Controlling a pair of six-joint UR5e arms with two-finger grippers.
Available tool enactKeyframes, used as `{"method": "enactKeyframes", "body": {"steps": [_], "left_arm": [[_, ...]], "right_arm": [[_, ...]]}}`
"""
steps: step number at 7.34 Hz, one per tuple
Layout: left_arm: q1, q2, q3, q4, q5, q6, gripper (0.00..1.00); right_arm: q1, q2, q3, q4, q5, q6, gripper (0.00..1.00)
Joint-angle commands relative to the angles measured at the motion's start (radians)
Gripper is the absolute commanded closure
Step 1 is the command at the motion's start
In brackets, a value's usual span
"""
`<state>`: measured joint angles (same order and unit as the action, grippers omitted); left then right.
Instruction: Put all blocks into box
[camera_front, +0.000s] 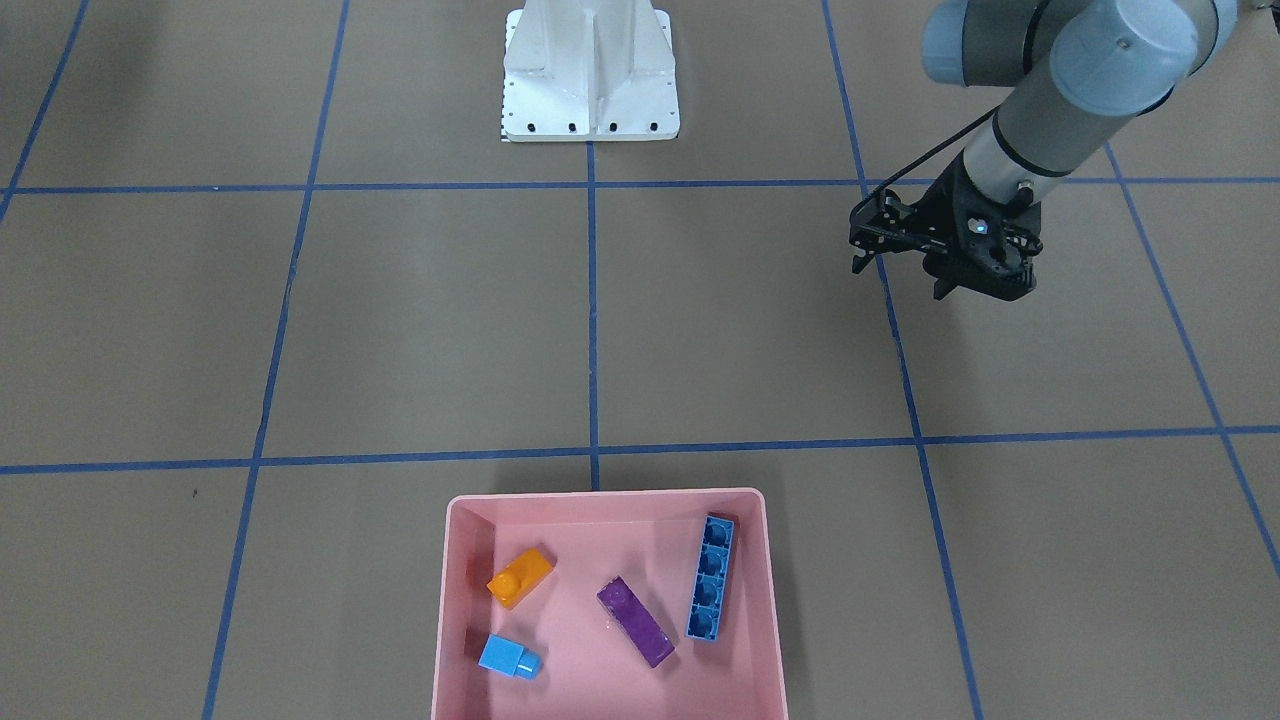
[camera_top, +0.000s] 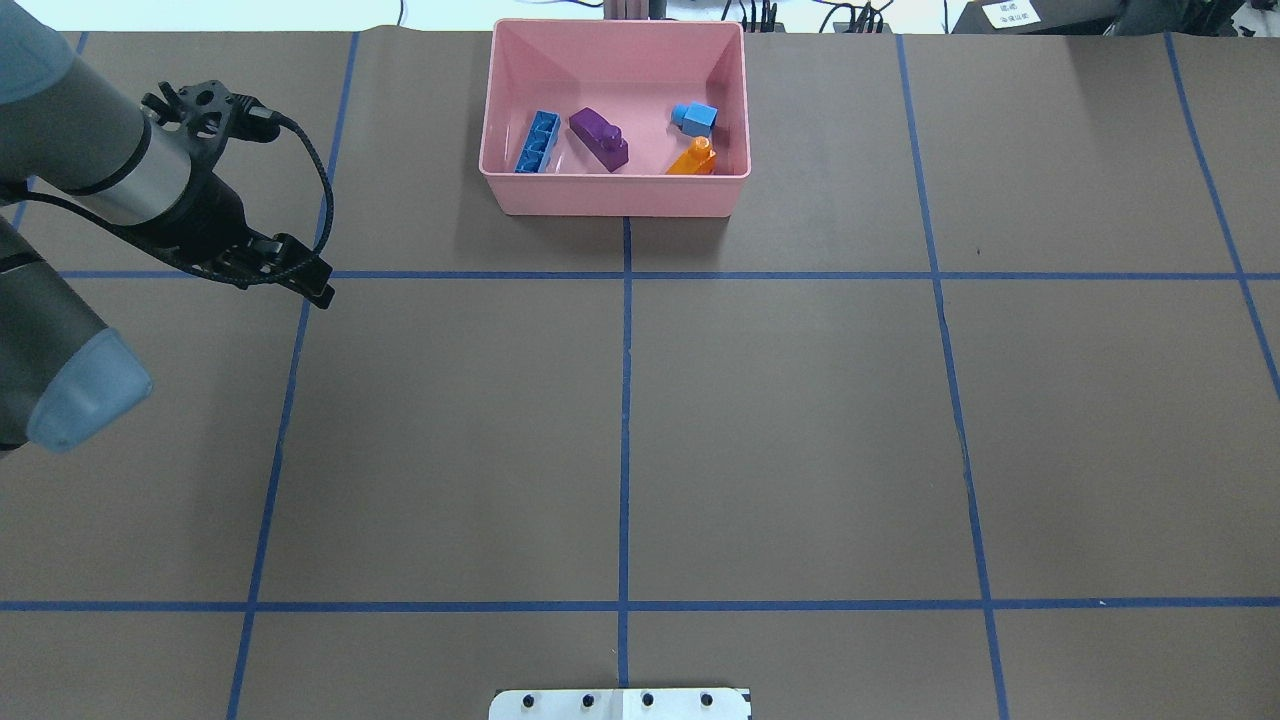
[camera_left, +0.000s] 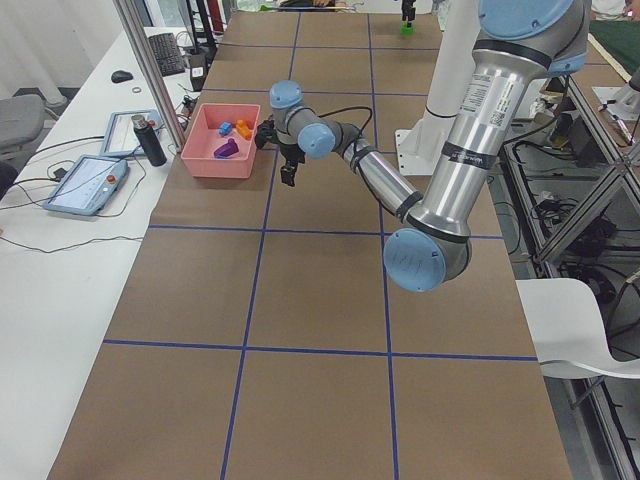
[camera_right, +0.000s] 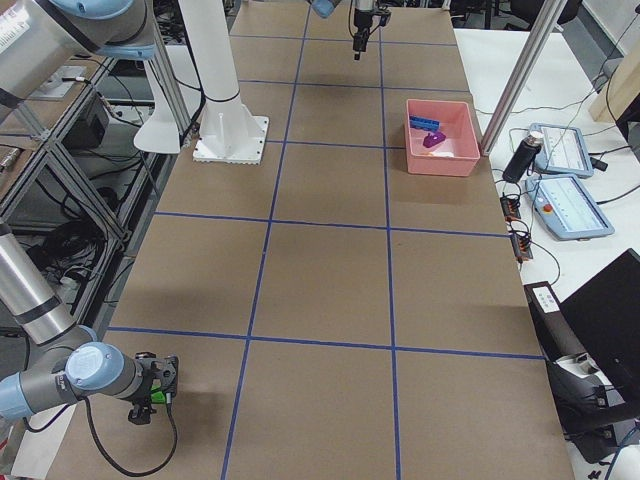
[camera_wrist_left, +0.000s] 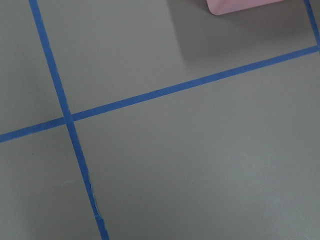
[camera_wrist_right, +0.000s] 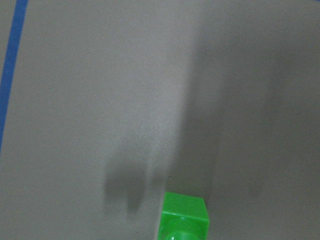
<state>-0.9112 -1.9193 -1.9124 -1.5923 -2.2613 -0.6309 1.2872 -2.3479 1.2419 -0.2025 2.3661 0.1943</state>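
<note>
Box at bench's far edge. Inside: long block left, oblong block beside it, two small blocks right. Fifth block at bench's right end, by right claw.

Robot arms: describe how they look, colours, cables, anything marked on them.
The left arm and right arm are silver-grey tubes with pale blue-grey joint caps. The left gripper and right gripper are black, two-fingered, each with a black cable looping from the wrist. No markings are legible.
</note>
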Motion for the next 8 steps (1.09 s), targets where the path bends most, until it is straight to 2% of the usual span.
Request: {"method": "enactKeyframes", "body": {"steps": [1,3,4,7,8], "left_arm": [[0.000,0.000,-0.005,0.000,-0.001,-0.001,0.00],[0.000,-0.001,-0.005,0.000,-0.001,-0.001,0.00],[0.002,-0.001,-0.005,0.000,-0.001,-0.001,0.00],[0.002,-0.001,-0.007,0.000,-0.003,-0.001,0.00],[0.002,-0.001,-0.007,0.000,-0.003,-0.001,0.00]], "right_arm": [[0.000,0.019,-0.002,-0.011,-0.002,0.000,0.21],[0.000,0.019,-0.007,-0.011,-0.002,-0.012,0.22],[0.000,0.019,-0.012,-0.011,-0.001,-0.015,0.28],[0.000,0.019,-0.024,-0.012,0.001,-0.015,0.51],[0.000,0.019,-0.024,-0.011,0.001,-0.016,0.66]]}}
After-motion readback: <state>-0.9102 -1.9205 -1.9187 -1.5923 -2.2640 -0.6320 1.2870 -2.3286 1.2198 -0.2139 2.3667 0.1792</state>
